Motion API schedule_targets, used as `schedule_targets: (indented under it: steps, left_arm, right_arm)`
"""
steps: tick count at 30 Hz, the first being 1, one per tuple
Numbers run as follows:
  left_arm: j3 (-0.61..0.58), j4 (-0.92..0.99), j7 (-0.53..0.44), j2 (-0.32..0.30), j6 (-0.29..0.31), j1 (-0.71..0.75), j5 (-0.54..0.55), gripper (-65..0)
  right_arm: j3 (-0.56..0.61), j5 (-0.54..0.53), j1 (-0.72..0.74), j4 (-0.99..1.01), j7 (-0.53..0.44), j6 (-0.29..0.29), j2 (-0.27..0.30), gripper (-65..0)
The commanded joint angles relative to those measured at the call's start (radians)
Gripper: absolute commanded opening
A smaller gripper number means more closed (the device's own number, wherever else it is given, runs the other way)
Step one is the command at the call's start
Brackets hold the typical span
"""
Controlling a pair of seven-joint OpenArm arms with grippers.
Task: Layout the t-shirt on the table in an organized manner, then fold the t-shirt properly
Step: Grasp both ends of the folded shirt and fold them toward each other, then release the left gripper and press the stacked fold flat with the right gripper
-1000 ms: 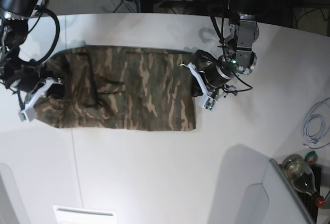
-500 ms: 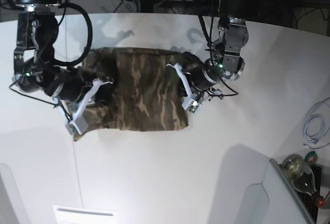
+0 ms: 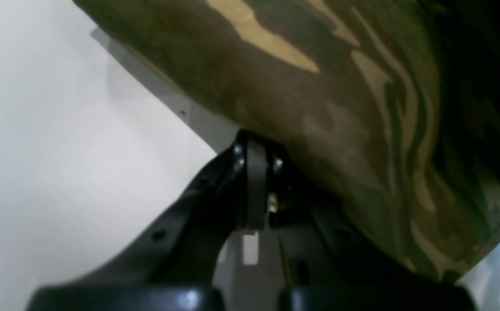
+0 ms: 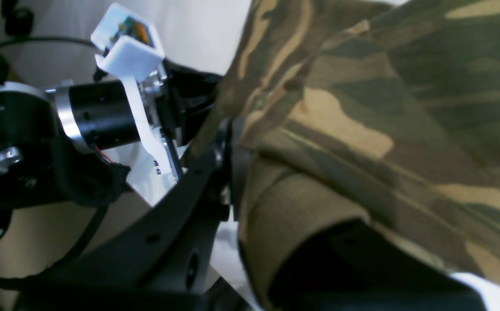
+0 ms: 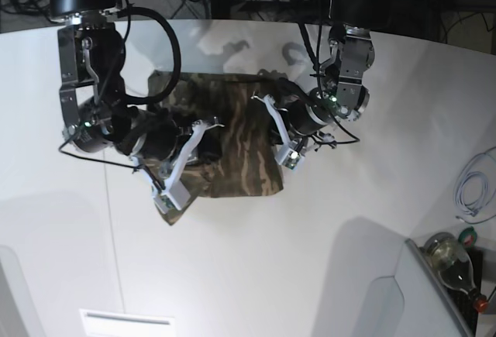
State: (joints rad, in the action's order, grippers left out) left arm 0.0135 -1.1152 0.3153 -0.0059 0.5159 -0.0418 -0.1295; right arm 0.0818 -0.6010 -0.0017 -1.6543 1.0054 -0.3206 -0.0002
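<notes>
The camouflage t-shirt [image 5: 244,151] lies bunched and partly doubled over at the middle of the white table [image 5: 325,236]. My right gripper [image 5: 205,132] is shut on the shirt's left end and holds it raised over the rest. The right wrist view shows its fingers [image 4: 230,142] pinching cloth [image 4: 383,108] beside the tan ribbed neckband [image 4: 284,207]. My left gripper [image 5: 269,118] is at the shirt's right edge. In the left wrist view it [image 3: 254,149] looks shut, with cloth [image 3: 340,95] draped over its tips. The white neck label is hidden.
A thin dark seam [image 5: 115,228] runs down the table at left. A coiled grey cable [image 5: 473,194] and a bottle [image 5: 453,263] sit at the right edge. A grey panel [image 5: 387,298] stands at bottom right and a white plate [image 5: 128,323] at bottom left.
My right arm has swept to the right, carrying the shirt's left end over the body. The spread shirt has become much narrower. My left gripper shifted slightly left, then held.
</notes>
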Motion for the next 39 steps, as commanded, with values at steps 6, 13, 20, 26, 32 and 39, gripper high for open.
schedule_targets:
  steps: [6, 13, 20, 26, 32, 39]
  left_arm:
    - [0.001, -0.009, 0.014, -0.003, 0.002, -0.008, -0.009, -65.0]
    - [0.001, -0.009, 0.015, -0.003, 0.002, -0.007, -0.009, -65.0]
    - [0.003, -0.018, 0.015, -0.032, 0.002, 0.003, -0.008, -65.0]
    - [0.004, -0.11, 0.017, -0.075, 0.002, 0.036, -0.003, -65.0]
    - [0.104, -0.182, 0.018, -0.122, 0.008, 0.099, -0.006, -65.0]
    - [0.282, -0.263, 0.018, -0.191, 0.028, 0.196, 0.003, -65.0]
  right_arm:
    - [0.068, -0.024, 0.024, 0.056, -0.11, -0.001, -0.005, -64.4]
    - [0.12, -0.026, 0.045, 0.058, -0.11, 0.034, -0.047, -64.4]
    - [0.128, -0.023, 0.07, 0.158, -0.139, 0.034, -0.051, -64.4]
    - [0.132, -0.023, 0.068, 0.211, -0.178, 0.036, -0.031, -64.4]
    - [0.132, -0.023, 0.067, 0.208, -0.171, 0.047, -0.025, -64.4]
    - [0.143, -0.013, 0.068, 0.21, -0.168, 0.139, -0.025, -64.4]
